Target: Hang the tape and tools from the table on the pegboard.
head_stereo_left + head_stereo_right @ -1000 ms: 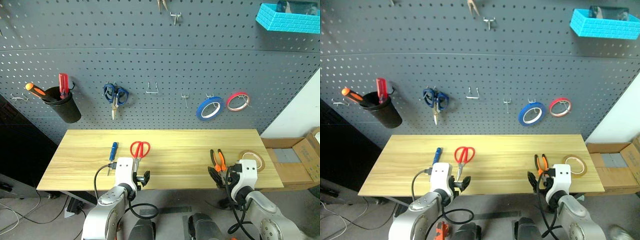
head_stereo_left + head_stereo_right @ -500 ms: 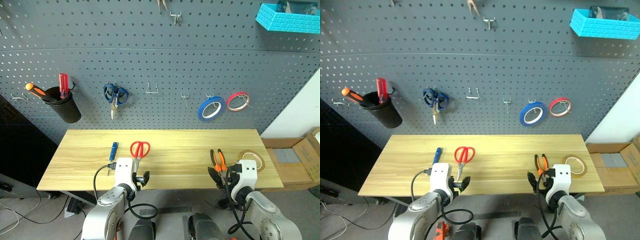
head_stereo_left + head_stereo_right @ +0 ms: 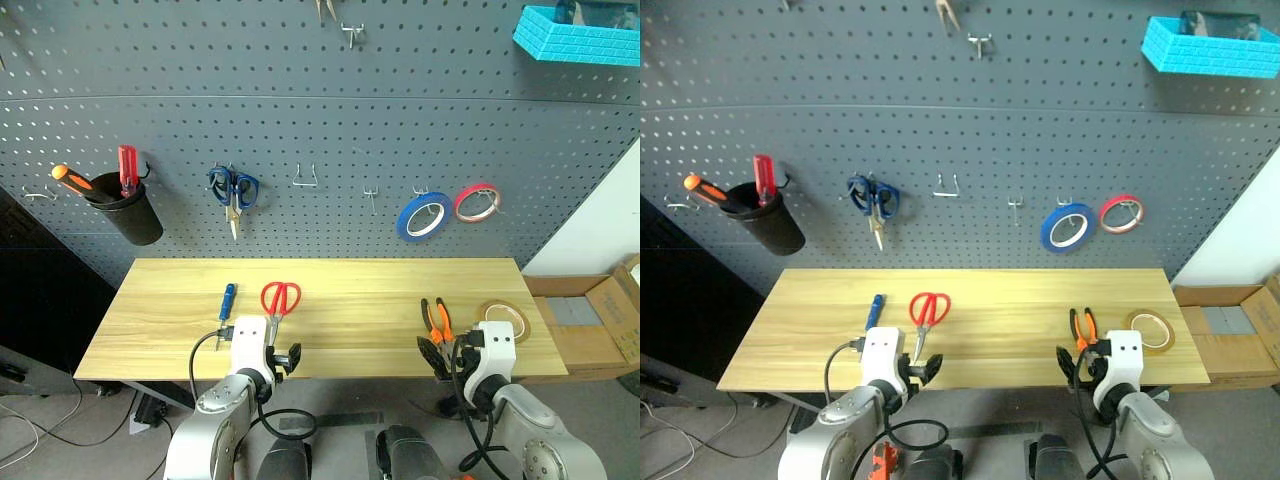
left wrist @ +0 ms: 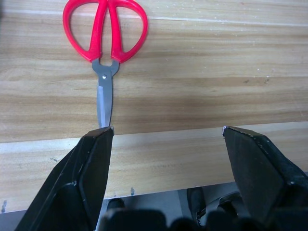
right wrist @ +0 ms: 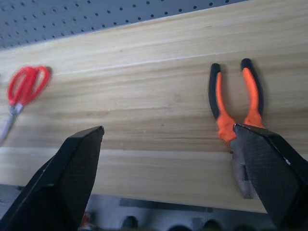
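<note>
Our left gripper (image 4: 163,139) stands wide open and empty at the near edge of the table (image 3: 350,275), with the red scissors (image 4: 106,53) lying just ahead, blades toward us. Our right gripper (image 5: 168,139) is spread just as wide, holding nothing, beside the orange pliers (image 5: 236,103). The small blue screwdriver (image 3: 227,298) lies left of the scissors, and the tan tape (image 3: 503,315) near the table's right end. All four lie flat; we judge our fingers could skid over them, push them off the edge, or miss the pegboard (image 3: 320,120) hooks afterwards.
</note>
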`<state>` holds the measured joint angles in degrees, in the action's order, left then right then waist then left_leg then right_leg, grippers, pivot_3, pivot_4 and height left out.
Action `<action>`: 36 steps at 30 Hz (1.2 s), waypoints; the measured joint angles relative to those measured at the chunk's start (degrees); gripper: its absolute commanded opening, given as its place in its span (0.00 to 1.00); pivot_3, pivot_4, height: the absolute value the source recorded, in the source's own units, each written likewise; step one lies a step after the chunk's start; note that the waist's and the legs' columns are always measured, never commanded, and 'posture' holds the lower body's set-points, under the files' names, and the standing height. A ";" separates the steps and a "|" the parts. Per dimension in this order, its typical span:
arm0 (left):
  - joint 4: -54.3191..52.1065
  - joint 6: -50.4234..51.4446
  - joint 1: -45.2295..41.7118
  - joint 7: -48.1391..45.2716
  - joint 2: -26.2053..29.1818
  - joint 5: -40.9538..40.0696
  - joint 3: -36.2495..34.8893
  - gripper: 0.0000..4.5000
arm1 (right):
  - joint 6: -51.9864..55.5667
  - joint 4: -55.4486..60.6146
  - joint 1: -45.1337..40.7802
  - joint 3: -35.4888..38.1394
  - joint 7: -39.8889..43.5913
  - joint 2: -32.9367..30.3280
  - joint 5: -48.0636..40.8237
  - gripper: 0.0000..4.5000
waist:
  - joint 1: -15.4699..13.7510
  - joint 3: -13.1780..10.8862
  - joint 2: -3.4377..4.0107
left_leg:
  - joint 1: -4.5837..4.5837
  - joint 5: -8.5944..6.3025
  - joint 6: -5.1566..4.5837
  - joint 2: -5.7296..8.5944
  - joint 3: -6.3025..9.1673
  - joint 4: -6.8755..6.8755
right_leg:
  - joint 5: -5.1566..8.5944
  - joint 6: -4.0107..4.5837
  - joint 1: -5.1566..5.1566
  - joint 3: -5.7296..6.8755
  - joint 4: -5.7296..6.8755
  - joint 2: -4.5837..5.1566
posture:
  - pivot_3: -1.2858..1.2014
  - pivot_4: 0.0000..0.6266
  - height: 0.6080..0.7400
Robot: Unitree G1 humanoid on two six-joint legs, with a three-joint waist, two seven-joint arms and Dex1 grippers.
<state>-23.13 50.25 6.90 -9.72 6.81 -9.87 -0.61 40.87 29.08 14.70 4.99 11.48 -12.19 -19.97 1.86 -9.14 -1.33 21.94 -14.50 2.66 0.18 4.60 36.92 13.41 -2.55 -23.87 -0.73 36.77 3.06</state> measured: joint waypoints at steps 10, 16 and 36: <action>19.91 -17.11 -22.73 -15.56 5.66 1.60 10.56 0.86 | -1.52 -9.70 -11.36 3.01 2.57 -8.96 3.15 1.00 | -0.04 -1.56 -0.18 | 0.08 -0.01 -0.08 0.09 -0.03 -0.03 | -0.19 -0.36 0.07 -0.06 -0.02 -0.01 | 0.48 0.33 1.00; 33.13 -30.32 -33.45 -26.21 2.16 3.63 19.19 0.86 | -1.80 -18.23 -16.67 4.32 5.19 -14.29 4.42 1.00 | 0.14 -3.76 -0.06 | 0.10 -0.06 -0.20 0.10 -0.06 0.04 | -0.15 -0.43 0.07 -0.11 0.04 0.00 | 0.47 0.43 1.00; 53.13 -49.26 -45.46 -38.55 -5.51 8.42 23.91 0.86 | -16.32 -49.36 -32.44 2.61 15.39 -21.60 10.94 1.00 | 2.91 -11.43 -0.14 | 0.80 -0.05 -0.29 0.17 -0.10 0.14 | -0.36 -0.55 -0.53 -0.21 0.16 0.07 | 0.47 0.68 1.00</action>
<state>30.00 0.99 -38.56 -48.26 1.30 -1.45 23.30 24.54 -20.28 -17.74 7.60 26.87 -33.79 -9.04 4.78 -20.57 -1.48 22.74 -14.55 2.37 0.35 4.50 37.06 13.05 -3.10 -24.40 -0.94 36.93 3.13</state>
